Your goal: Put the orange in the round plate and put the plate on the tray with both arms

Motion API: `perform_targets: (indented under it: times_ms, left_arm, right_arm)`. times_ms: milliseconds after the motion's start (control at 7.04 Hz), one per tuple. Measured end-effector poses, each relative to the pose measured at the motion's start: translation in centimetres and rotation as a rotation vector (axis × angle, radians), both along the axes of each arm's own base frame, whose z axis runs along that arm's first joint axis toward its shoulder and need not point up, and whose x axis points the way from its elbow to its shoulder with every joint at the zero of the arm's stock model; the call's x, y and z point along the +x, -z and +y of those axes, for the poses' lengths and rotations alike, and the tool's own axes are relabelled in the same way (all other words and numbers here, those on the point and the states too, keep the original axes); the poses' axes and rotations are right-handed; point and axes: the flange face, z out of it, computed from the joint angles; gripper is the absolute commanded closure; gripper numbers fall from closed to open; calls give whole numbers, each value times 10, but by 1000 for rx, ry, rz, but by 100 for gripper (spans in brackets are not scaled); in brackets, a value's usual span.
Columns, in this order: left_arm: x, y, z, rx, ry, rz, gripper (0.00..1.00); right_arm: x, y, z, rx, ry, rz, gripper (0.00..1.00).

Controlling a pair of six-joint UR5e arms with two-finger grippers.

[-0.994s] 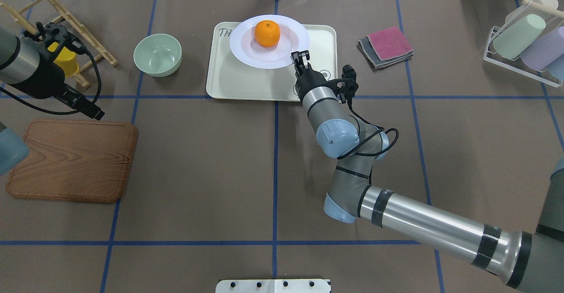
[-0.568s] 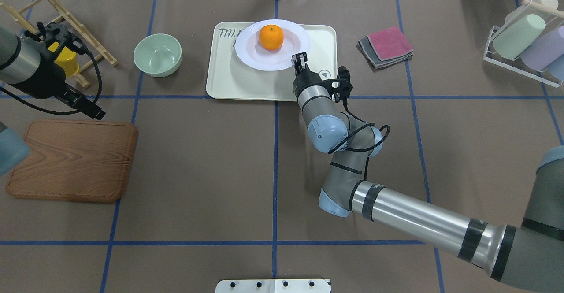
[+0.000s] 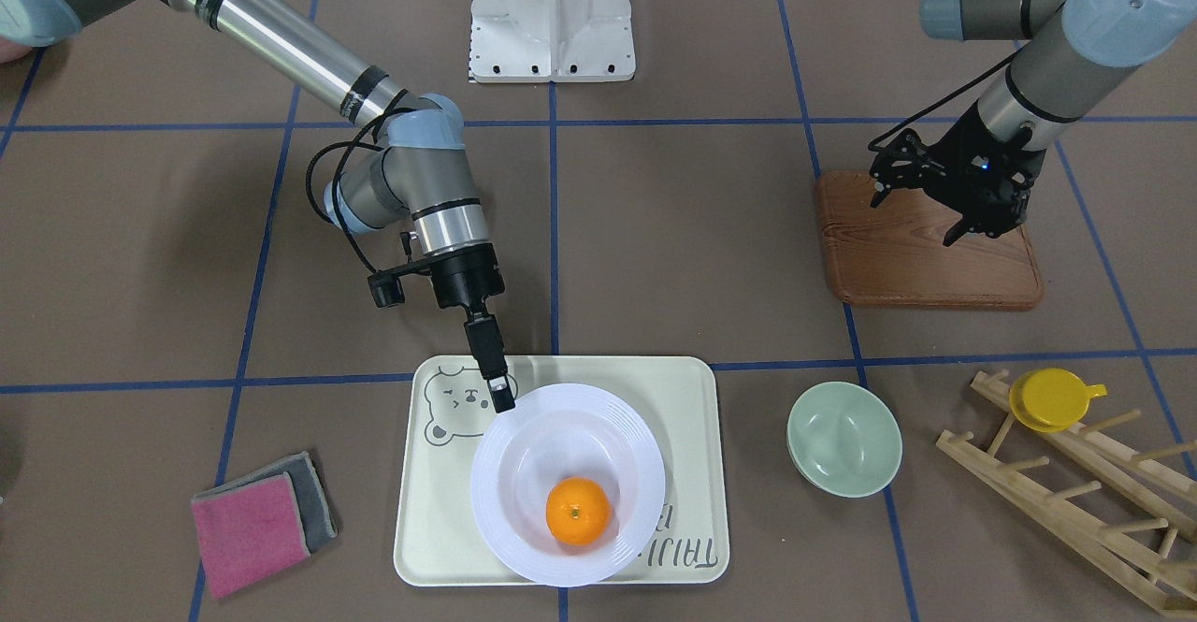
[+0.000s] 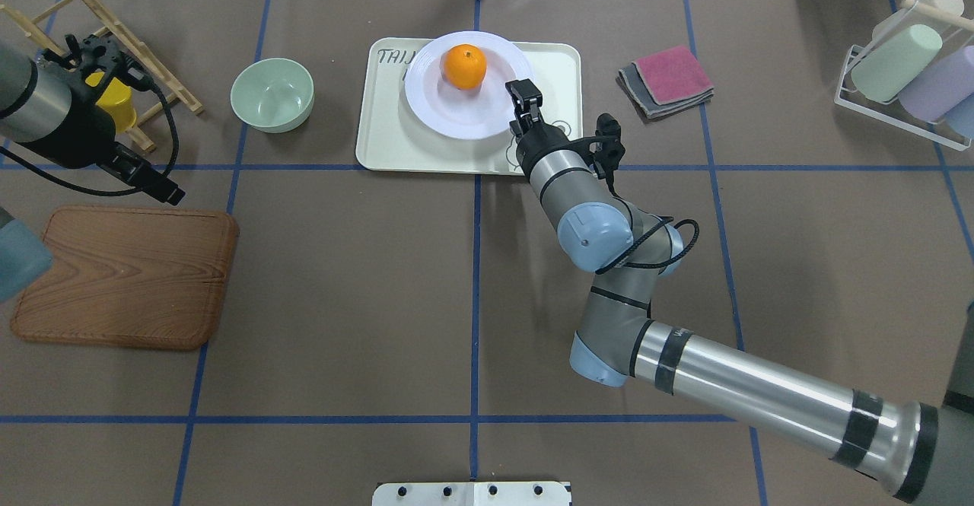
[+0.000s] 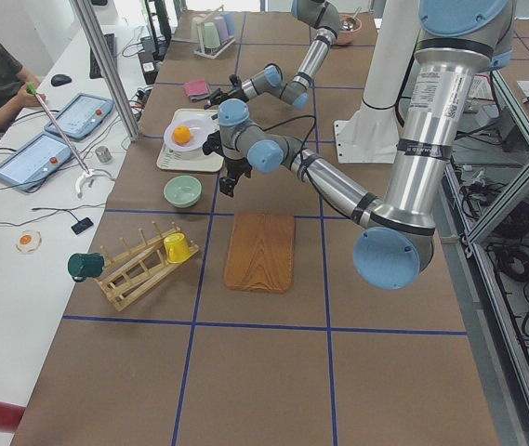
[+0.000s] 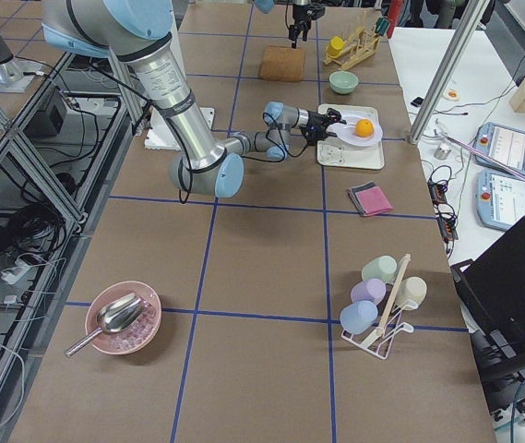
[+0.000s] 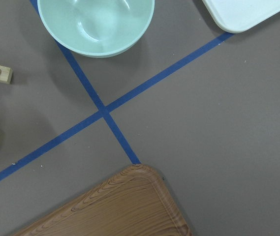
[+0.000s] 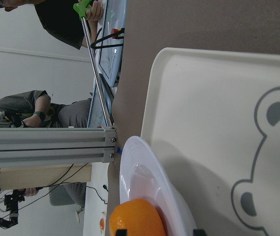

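The orange [image 4: 465, 66] lies in the white round plate [image 4: 449, 114], and the plate rests on the cream tray [image 4: 559, 72], over its far half. My right gripper [image 4: 525, 99] is at the plate's right rim with its fingers apart. The right wrist view shows the plate [image 8: 144, 172] and the orange [image 8: 137, 219] low in the picture, with a fingertip on each side. From the front, the right gripper [image 3: 502, 399] touches the rim of the plate [image 3: 524, 547] beside the bear drawing. My left gripper [image 4: 163, 190] hangs above the table's left side, far from the tray; its jaws are wide open.
A pale-green bowl [image 4: 272, 95] sits left of the tray. A wooden board [image 4: 125, 278] lies near left, below the left gripper. A wooden rack with a yellow cup [image 4: 114, 103] is far left. Folded cloths [image 4: 667, 80] lie right of the tray, and a cup rack [image 4: 905, 72] stands far right.
The plate with the orange came down onto the tray. The right gripper's fingers spread apart and shifted slightly right at the rim. The left arm barely moved.
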Motion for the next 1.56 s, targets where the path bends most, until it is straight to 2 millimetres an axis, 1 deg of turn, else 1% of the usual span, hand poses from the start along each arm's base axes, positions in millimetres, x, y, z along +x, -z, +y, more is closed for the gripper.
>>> perform_targets:
  times_ms: [142,426,568,710,852,994,1136,1278,1420,1562]
  left_arm:
    - [0,1,0,-3,4,2,1]
    - [0,2,0,-6,8,2,1]
    - [0,1,-1,-7,9,0,1]
    - [0,-1,-1,-5,8,-4,1]
    - [-3,-4,-3,-2,12,-11,1]
    - [-11,-8,-7,6,19,-19,1]
    - [-27,-15,-12,27,21,-32,1]
    - [-46,-28,-15,54,13,-49,1]
    - [-65,-41,-15,82,0,-67,1]
    - [-81,-53,-15,99,-9,-81,1]
  right_arm:
    - [19,2,20,29,24,-10,2]
    - [53,1,68,98,80,5,1]
    - [65,1,87,168,140,78,1]
    - [75,3,97,279,226,205,1]
    - [93,-12,97,396,327,360,1]
    - [124,-41,86,496,447,504,1]
    - [174,-77,61,597,595,647,1]
    - [231,-112,39,677,724,774,1]
    - [279,-144,27,749,838,900,1]
    - [315,-172,20,814,932,1024,1]
